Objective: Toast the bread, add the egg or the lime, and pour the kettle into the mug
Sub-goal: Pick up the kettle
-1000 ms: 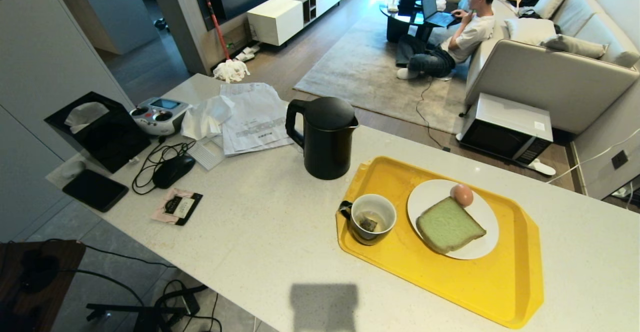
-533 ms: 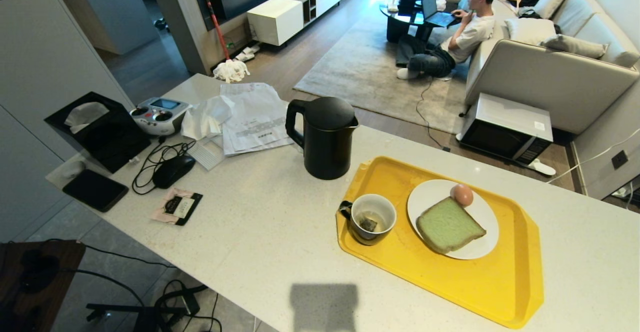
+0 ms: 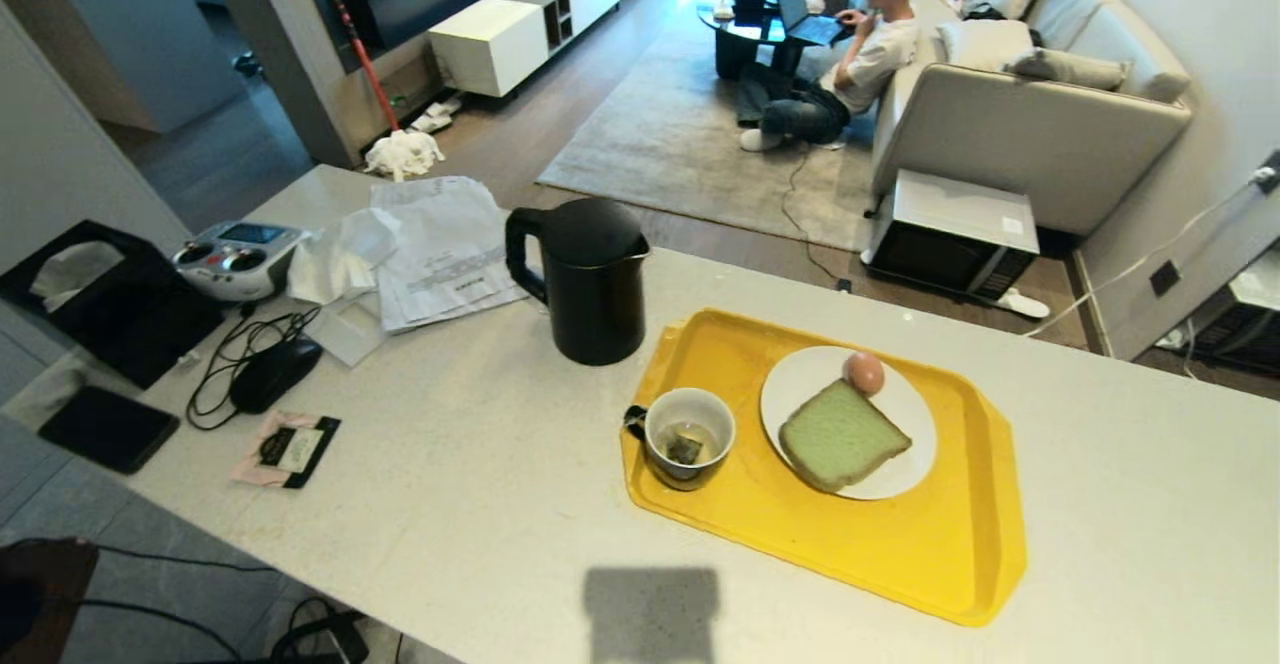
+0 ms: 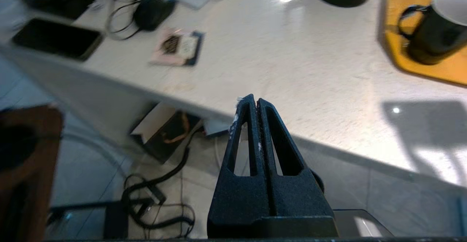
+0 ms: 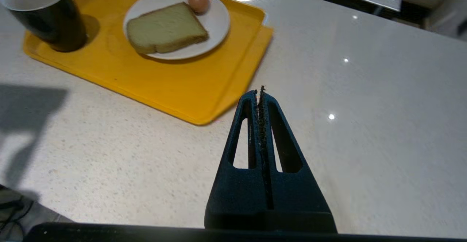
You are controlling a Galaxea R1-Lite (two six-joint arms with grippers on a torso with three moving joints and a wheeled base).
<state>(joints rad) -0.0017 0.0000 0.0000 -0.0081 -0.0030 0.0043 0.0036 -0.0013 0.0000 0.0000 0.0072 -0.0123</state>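
Judged state: bread [image 3: 842, 436] and egg [image 3: 865, 373] lie on the white plate [image 3: 800, 384]; the mug [image 3: 687, 437] holds a tea bag; all sit on the yellow tray [image 3: 900, 564]. Pouring appears outstanding.

1. Left hand [image 4: 257, 101] and right hand [image 5: 259, 90] hang with fingers together, empty, near the counter [image 3: 480, 504] edge. Part the fingers before reaching.
2. Grasp the kettle [image 3: 590, 279] by its handle.

Against 0.5 seconds earlier, the whole head view has shifted; the camera moved, not the items.

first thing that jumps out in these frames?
The yellow tray on the white counter, carrying a black mug with a teabag and a white plate with green bread and an egg. Just left of the tray stands the black kettle.
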